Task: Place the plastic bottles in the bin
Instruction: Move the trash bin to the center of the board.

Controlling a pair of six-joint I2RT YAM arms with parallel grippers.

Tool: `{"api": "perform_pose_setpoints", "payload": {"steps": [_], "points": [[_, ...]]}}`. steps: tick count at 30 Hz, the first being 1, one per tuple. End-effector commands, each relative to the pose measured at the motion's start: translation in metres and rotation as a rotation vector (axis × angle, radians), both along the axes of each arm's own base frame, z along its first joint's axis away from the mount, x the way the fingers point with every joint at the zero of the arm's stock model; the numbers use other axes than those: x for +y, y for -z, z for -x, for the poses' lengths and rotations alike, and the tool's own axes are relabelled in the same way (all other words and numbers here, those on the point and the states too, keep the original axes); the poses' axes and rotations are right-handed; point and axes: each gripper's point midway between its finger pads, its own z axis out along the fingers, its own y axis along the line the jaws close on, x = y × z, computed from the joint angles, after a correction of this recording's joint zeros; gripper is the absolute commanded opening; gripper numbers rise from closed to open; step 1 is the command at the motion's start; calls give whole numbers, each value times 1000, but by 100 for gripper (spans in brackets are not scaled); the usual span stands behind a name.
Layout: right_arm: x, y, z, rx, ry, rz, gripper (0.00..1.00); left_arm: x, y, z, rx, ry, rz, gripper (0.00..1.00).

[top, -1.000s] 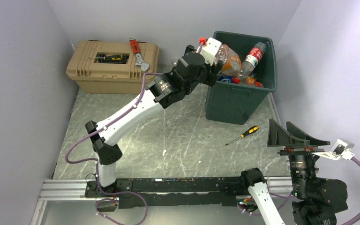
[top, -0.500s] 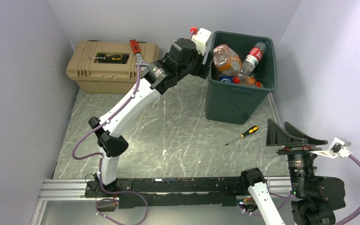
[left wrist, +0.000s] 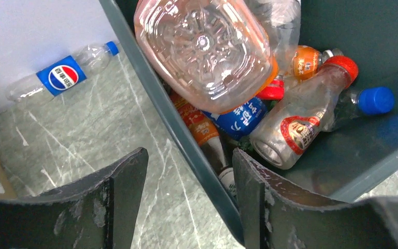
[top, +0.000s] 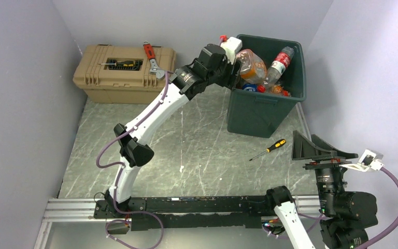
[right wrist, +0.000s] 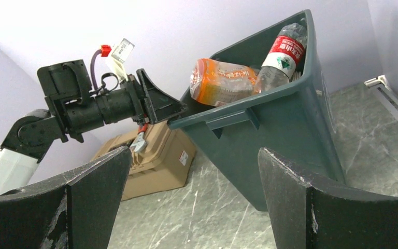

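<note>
Left end effector (left wrist: 189, 158): jaws parted, empty, at the rim of the dark green-grey plastic bin (top: 259, 111). Clear plastic bottles (left wrist: 202, 52) heaped inside. One blue-labelled bottle (left wrist: 59, 77) lies on the grey marbled bench (left wrist: 83, 135) outside the bin. Right end effector (right wrist: 194, 155): wide open, empty.

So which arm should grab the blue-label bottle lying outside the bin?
Probably left: the left fingers hover at the bin's rim, near that bottle by the wall; the right fingers sit far back.

The grey marbled tabletop (top: 197, 150) in front of me carries a tan toolbox (top: 119, 85) far left, the bin (top: 261, 111) far right, a yellow-handled screwdriver (top: 267, 150) nearer, and a blue-labelled bottle (left wrist: 62, 75) lying just left of the bin.
</note>
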Motion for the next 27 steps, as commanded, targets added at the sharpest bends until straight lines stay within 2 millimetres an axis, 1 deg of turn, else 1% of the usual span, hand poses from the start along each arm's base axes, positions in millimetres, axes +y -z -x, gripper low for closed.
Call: {"api": "perform_pose_setpoints", "payload": {"steps": [1,3,5,7,8,12,13,15,16,19,20,22,24,25,27], "points": [[0,-9,4,-31,-7,-7,97,-3,-3,-6,19,16,33,62],[-1,-9,4,-29,1,-3,97,-6,3,-6,31,27,32,54],[-2,-10,4,-30,6,-1,97,-8,4,-5,38,36,39,47],[-2,-10,3,-31,8,2,97,-9,3,-3,39,47,45,44],[-2,-10,3,-31,8,4,97,-10,3,-2,40,52,45,43],[-1,-12,1,-30,6,6,97,-11,9,-3,51,58,20,52],[-1,-12,1,-31,5,6,97,-11,12,-3,55,58,15,53],[-1,-11,0,-28,5,6,97,-12,20,-5,63,58,2,53],[-1,-11,0,-29,6,6,97,-12,24,-5,68,59,-5,51],[-2,-9,0,-25,13,9,97,-14,30,-7,77,59,-13,34],[-3,-9,-1,-22,16,11,97,-15,30,-7,76,59,-12,25],[-3,-9,-2,-22,20,13,97,-15,24,-7,65,60,2,13],[-3,-9,-3,-22,21,14,97,-15,11,-5,42,62,26,2],[-3,-9,-3,-23,21,16,97,-15,4,-3,26,61,37,0],[-3,-10,-4,-24,22,18,97,-12,-15,0,-15,51,57,0]]}}
